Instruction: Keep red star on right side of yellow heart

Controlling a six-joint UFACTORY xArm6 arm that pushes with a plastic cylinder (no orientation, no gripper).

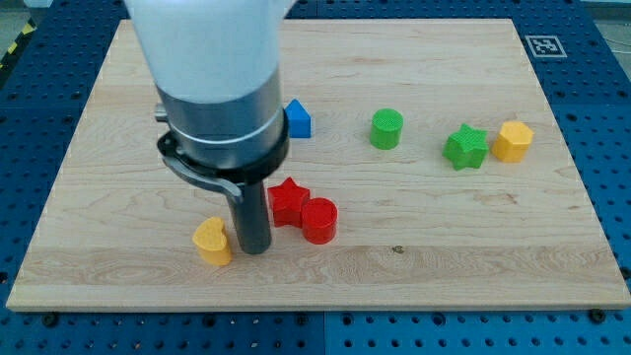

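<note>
The yellow heart lies near the board's bottom edge, left of centre. The red star lies to its right and a little higher, touching a red cylinder on the star's lower right. My tip rests on the board between the yellow heart and the red star, just right of the heart and just below-left of the star. The rod and the arm's body hide the board behind them.
A blue block peeks out right of the arm. A green cylinder stands at upper centre. A green star and a yellow hexagon block sit close together at the right. The wooden board ends near the view's bottom.
</note>
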